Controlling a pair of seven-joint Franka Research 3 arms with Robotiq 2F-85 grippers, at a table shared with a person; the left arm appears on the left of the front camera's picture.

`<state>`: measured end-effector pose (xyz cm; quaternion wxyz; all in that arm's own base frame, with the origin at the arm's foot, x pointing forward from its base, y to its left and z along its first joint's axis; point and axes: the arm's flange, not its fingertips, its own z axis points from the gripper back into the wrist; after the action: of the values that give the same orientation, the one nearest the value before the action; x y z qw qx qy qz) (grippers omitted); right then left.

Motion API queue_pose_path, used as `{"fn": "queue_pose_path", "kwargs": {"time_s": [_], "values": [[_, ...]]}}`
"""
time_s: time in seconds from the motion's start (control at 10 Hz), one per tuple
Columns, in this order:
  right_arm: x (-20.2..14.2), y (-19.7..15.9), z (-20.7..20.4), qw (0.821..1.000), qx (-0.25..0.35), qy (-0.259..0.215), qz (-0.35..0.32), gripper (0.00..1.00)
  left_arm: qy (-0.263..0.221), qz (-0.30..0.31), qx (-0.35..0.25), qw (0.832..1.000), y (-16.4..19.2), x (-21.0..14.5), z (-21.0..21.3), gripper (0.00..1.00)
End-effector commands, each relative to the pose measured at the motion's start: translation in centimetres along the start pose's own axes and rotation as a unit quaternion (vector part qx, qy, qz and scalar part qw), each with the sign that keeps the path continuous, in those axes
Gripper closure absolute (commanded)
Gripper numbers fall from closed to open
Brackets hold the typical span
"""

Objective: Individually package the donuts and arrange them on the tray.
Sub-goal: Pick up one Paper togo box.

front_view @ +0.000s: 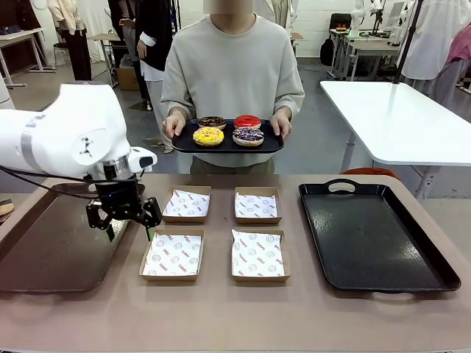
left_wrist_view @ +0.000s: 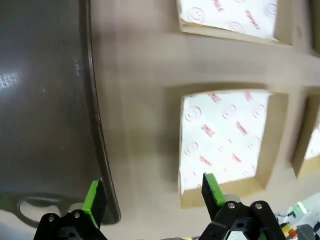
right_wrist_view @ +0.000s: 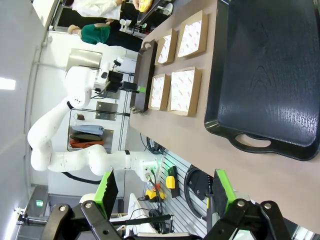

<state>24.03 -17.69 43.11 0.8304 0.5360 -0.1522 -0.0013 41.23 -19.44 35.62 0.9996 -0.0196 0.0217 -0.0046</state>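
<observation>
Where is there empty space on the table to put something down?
The black tray on the right is bare. So is the table strip along the near edge, in front of the four boxes. The brown tray on the left has room too. The middle is crowded: boxes close together, with the left pincer hanging beside the near-left one.

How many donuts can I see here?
4, all on the tray the person holds: chocolate donut far-left, red donut far-right, yellow donut near-left, sprinkled donut near-right. None seem hidden.
</observation>
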Motion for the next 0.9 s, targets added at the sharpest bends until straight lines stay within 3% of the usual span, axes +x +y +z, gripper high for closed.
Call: {"fn": "queue_pose_path", "kwargs": {"time_s": [0.0, 0.5, 0.8], "values": [[0.1, 0.0, -0.1, 1.0, 0.01, -0.004, 0.001, 0.0, 0.0, 0.019, 0.011, 1.0, -1.0, 0.4, -1.7, 0.0], [0.1, 0.0, -0.1, 1.0, 0.01, -0.004, 0.001, 0.0, 0.004, 0.02, -0.017, 1.0, -2.5, -0.3, -2.3, 0.0], [0.1, 0.0, -0.1, 1.0, 0.01, -0.004, 0.001, 0.0, 0.014, 0.002, 0.001, 1.0, -2.4, -0.3, -3.2, 0.0]]}}
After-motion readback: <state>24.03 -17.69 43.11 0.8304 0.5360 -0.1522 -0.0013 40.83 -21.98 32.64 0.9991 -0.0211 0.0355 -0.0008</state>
